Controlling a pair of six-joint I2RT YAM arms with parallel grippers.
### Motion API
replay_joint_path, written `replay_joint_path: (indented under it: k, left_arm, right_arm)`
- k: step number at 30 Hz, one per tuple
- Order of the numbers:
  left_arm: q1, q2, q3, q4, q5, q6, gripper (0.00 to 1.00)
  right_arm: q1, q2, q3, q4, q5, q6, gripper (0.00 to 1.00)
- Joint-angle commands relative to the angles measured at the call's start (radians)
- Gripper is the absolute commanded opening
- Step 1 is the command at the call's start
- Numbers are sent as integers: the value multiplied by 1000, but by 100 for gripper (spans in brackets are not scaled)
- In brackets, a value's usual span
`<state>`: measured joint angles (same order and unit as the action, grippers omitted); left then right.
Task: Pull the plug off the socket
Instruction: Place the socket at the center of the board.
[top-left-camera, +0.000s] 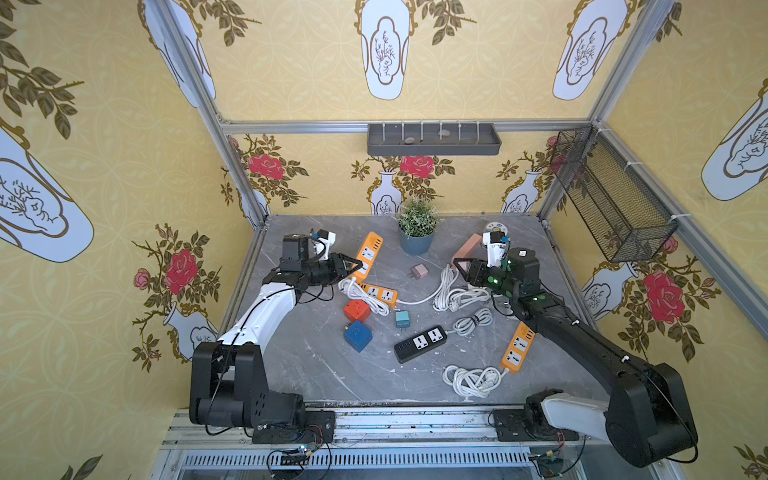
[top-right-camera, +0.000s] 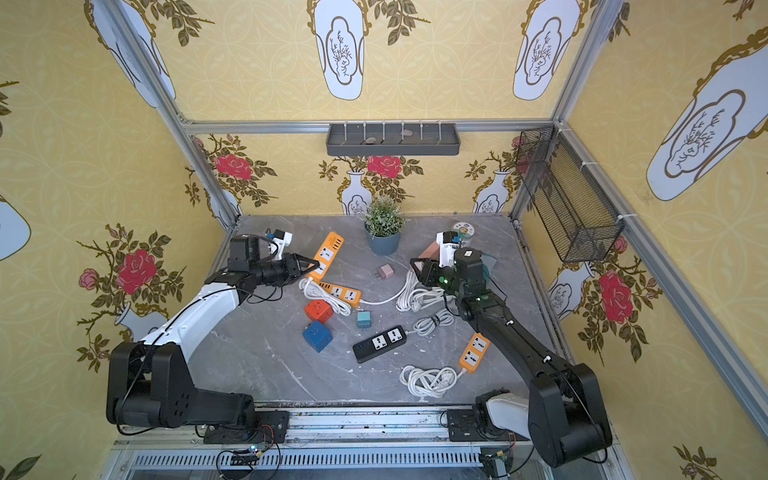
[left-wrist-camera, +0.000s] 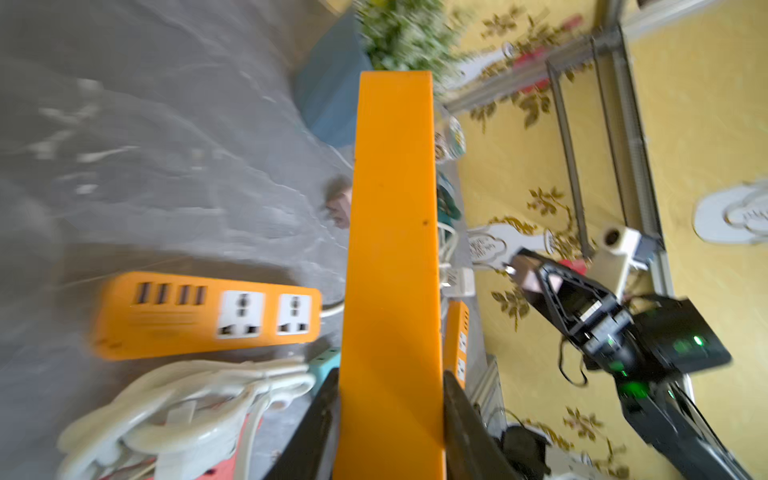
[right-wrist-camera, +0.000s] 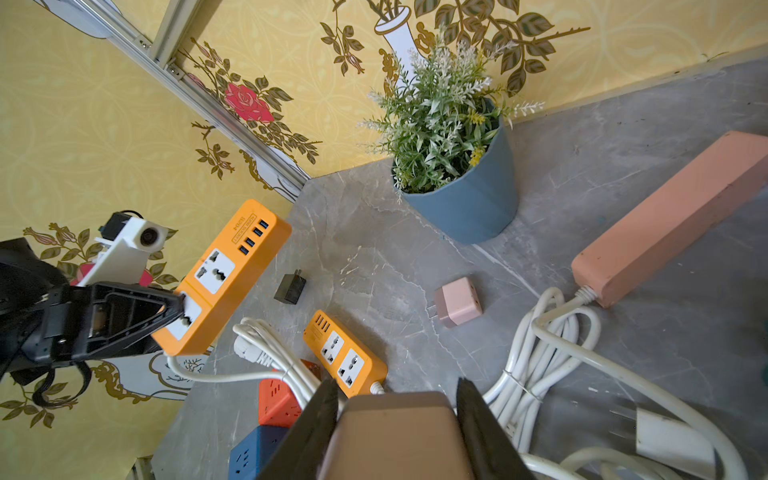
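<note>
Now left gripper (top-left-camera: 360, 266) squeezes the strip (top-left-camera: 371, 248), mid-left; right gripper (top-left-camera: 457, 262) squeezes the plug (right-wrist-camera: 399, 436). Plug looks out. Next, put both down.

On my feed the plant (top-left-camera: 417, 220) stands at the back of the grey table (top-left-camera: 316, 365). A pink adapter (top-left-camera: 419, 272) lies in front of it. The right wrist view adds a black adapter (right-wrist-camera: 289, 288), apart from the pink one, and a salmon strip (right-wrist-camera: 673, 220).

Mid-table I see a red cube (top-left-camera: 356, 311) just beside a blue cube (top-left-camera: 358, 335). A teal adapter (top-left-camera: 402, 319) is near them and a black strip (top-left-camera: 420, 343) lies nearer the front.

A tape roll (top-left-camera: 495, 227) sits back right, and a white coil (top-left-camera: 471, 380) lies at the front. A tray (top-left-camera: 433, 150) hangs on the back wall and a mesh basket (top-left-camera: 611, 195) on the right.
</note>
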<state>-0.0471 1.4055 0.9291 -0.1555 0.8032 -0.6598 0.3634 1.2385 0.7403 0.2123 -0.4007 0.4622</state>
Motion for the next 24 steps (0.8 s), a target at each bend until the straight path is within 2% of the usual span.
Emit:
replay_joint_path:
  k: [1, 4, 9, 19, 24]
  left_arm:
    - [81, -1, -56, 103, -19, -88, 0]
    - [134, 32, -53, 217, -18, -148, 0]
    - [167, 225, 93, 136, -19, -85, 0]
    - [167, 509, 329, 124, -182, 0, 0]
    - [165, 624, 426, 14, -250, 40, 11]
  right_arm:
    - [-3, 24, 3, 75, -33, 24, 25]
    - [-3, 53, 17, 76, -57, 28, 25]
    - [-1, 57, 14, 75, -66, 32, 25]
    - [-1, 50, 17, 35, -58, 30, 25]
    - [-3, 35, 28, -3, -44, 25, 26]
